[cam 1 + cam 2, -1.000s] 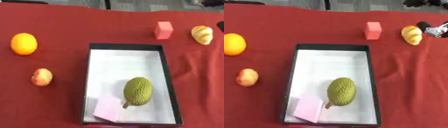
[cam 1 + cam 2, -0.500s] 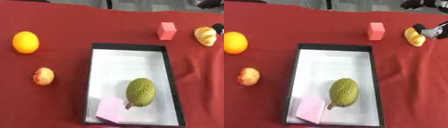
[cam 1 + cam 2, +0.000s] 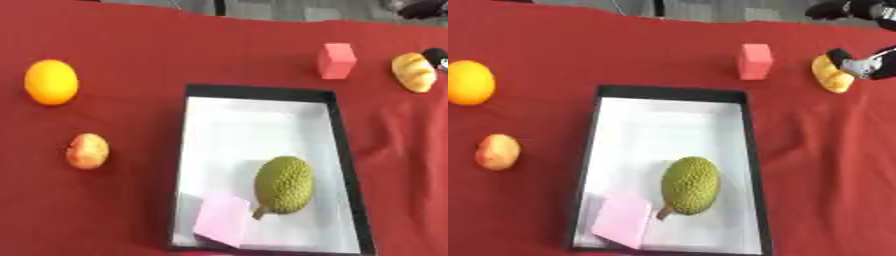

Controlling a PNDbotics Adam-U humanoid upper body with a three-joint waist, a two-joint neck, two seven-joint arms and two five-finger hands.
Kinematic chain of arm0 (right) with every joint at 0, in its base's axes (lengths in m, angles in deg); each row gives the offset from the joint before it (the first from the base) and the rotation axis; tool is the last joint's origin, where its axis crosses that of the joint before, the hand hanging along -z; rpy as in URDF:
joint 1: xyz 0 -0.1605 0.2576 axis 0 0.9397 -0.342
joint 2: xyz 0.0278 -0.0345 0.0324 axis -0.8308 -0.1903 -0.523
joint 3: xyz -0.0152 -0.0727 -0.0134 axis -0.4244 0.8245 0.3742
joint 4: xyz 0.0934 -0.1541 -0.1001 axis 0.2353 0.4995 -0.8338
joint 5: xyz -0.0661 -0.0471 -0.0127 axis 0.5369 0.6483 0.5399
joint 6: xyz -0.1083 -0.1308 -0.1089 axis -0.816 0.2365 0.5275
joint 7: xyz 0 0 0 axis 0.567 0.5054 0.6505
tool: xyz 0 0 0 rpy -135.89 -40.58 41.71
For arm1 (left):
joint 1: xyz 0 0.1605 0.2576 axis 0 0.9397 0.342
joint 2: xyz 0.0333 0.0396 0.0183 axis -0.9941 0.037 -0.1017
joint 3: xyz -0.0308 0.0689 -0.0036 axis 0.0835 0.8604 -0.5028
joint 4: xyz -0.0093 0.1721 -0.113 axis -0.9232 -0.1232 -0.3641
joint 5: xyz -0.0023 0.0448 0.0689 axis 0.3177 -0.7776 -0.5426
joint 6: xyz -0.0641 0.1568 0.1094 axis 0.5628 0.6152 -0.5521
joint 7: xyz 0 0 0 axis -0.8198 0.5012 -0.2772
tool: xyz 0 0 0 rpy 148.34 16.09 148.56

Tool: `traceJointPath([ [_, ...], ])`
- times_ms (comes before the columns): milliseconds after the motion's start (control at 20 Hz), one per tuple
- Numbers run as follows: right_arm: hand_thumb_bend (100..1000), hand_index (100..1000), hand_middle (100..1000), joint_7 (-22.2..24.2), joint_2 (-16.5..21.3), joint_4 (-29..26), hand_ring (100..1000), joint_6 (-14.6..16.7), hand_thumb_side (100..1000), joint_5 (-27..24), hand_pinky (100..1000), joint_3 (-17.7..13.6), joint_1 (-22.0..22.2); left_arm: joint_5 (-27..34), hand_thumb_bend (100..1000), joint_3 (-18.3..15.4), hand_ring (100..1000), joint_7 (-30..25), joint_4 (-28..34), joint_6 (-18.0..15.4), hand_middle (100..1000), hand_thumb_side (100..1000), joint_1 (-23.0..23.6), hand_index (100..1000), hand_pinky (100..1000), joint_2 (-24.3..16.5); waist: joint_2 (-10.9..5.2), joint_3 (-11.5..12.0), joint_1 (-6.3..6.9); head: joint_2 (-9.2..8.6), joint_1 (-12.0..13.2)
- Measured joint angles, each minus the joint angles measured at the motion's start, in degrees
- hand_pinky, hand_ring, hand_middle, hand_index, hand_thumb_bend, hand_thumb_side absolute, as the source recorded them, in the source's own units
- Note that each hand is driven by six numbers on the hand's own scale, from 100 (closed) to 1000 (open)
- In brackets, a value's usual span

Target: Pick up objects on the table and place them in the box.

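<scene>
Black right hand (image 3: pixel 861 64) blurred, cut off beside bread (image 3: pixel 830 75), fingers unclear

Both eyes of the head camera look steeply down on the red-covered bench (image 3: pixel 131 210), close in, with its far edge at the top. Both views share the black-rimmed box (image 3: pixel 258 90); the right eye view reaches further right.

A lab-style test bench is showing here: a red cloth (image 3: pixel 131 210) is covering the table, toy-like props are sitting spaced apart round a black box (image 3: pixel 756 200), and grey floor (image 3: pixel 710 9) is lying beyond the far edge.
</scene>
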Motion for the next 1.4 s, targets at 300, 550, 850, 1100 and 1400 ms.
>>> traceJointPath([
  [300,100,986,932,0.0,-2.7,5.1,959,0.0,409,4.0,960,1.5,-6.4,0.0,100,0.0,791,0.3,0.2,0.0,682,674,-0.1,798,744,0.0,-0.01,-0.1,0.56,0.4,-1.4],
  [550,122,976,921,0.0,-5.5,10.3,951,0.0,480,8.4,955,3.2,-10.6,0.0,100,0.0,790,0.4,0.3,-0.1,679,673,0.1,797,743,0.0,-0.32,-0.3,0.69,0.95,-1.8],
  [850,431,960,900,-0.3,-8.5,13.1,935,0.3,569,13.9,938,3.9,-13.4,0.0,100,0.0,788,1.1,0.3,-0.2,676,672,0.8,795,743,0.0,-1.15,-0.8,0.75,1.61,-1.8],
  [1100,458,961,896,-1.6,-9.6,13.4,932,1.6,619,18.4,934,4.3,-13.7,0.0,100,0.0,784,1.5,0.3,-0.2,670,669,1.1,791,743,0.0,-1.76,-1.1,0.75,1.66,-1.9],
  [1400,454,962,885,-3.1,-10.5,13.5,929,3.1,679,22.2,937,5.4,-13.9,-0.1,100,-0.3,788,3.9,0.9,-0.8,670,659,1.3,789,749,0.0,-1.77,-0.9,0.78,1.67,-2.4],
])
